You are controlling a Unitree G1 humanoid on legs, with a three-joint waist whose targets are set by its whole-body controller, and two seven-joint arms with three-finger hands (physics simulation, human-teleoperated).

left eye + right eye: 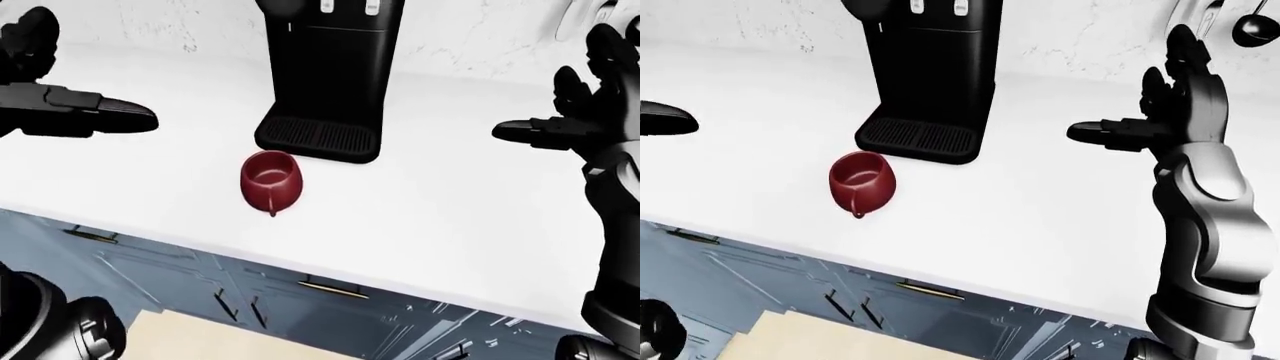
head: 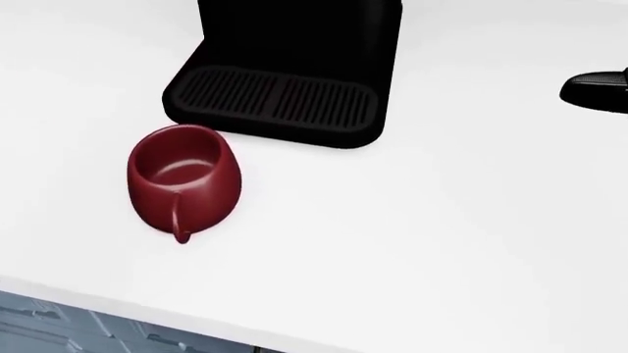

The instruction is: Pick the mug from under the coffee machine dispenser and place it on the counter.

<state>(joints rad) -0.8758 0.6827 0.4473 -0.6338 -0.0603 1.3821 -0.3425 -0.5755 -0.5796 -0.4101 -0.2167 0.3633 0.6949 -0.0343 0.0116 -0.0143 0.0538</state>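
Observation:
A dark red mug (image 2: 183,180) stands upright on the white counter (image 2: 442,220), its handle pointing to the bottom of the head view. It sits just lower left of the black coffee machine's (image 1: 330,75) drip tray (image 2: 274,99), out from under the dispenser. My left hand (image 1: 85,79) hovers open at the upper left of the left-eye view, well clear of the mug. At the right, my right hand (image 1: 1130,94) hangs open above the counter with its fingers spread. Neither hand holds anything.
The counter's near edge (image 1: 300,270) runs across the lower part of the left-eye view, with blue-grey cabinet doors (image 1: 250,307) below it. A dark utensil (image 1: 1250,26) hangs on the wall at the top right.

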